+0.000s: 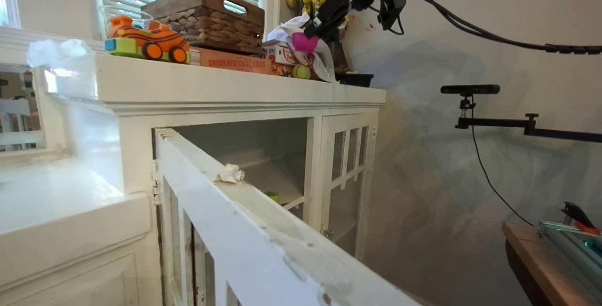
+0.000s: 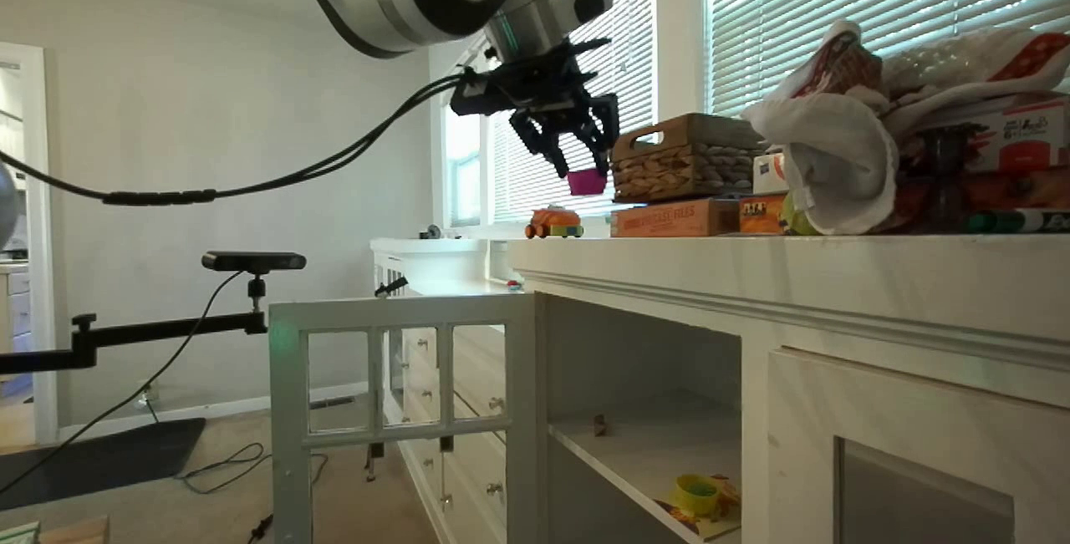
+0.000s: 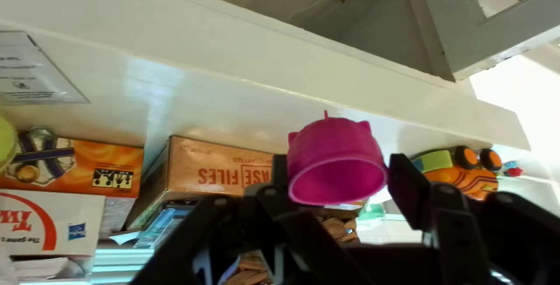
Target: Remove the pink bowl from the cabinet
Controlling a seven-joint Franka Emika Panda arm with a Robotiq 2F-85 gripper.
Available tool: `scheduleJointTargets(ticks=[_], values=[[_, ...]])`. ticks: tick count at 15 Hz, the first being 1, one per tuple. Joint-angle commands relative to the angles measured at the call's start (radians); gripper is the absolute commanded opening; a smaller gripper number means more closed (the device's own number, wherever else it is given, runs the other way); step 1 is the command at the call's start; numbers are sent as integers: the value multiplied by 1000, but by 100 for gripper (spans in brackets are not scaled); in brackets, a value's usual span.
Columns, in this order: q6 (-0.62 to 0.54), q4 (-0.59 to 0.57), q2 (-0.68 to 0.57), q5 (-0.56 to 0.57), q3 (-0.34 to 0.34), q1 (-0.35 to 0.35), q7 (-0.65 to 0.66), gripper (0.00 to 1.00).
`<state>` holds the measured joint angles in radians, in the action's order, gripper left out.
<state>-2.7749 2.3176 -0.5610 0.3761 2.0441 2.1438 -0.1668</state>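
Observation:
The pink bowl [image 1: 304, 43] is held in the air above the level of the cabinet's top ledge. It also shows in an exterior view [image 2: 587, 182] and in the wrist view [image 3: 334, 140], where its open side faces the camera. My gripper [image 3: 337, 169] has one finger on each side of the bowl and is shut on it. The gripper also shows in an exterior view [image 2: 583, 165], pointing down. The white cabinet [image 2: 794, 277] has one glass-paned door [image 2: 288, 410] standing wide open. Its shelf is visible inside, and the neighbouring door [image 1: 350, 179] is closed.
On the ledge stand an orange toy car [image 2: 552, 223], an orange box [image 2: 673, 218], a wicker basket [image 2: 690, 155] and a white bag [image 2: 836, 160]. A yellow cup [image 2: 695, 494] sits on the shelf. A camera on an arm [image 1: 470, 90] stands out from the wall side.

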Motion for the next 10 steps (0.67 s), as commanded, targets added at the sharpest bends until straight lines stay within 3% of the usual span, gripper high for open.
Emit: scheduleJointTargets(ticks=[1,5,10], values=[[-28,-87,123,-19,-54,-34,89,34],[-14,-164,220,-55,-162,-122,147,34],[-11,-241,315,-137,-368,-312,204,34]])
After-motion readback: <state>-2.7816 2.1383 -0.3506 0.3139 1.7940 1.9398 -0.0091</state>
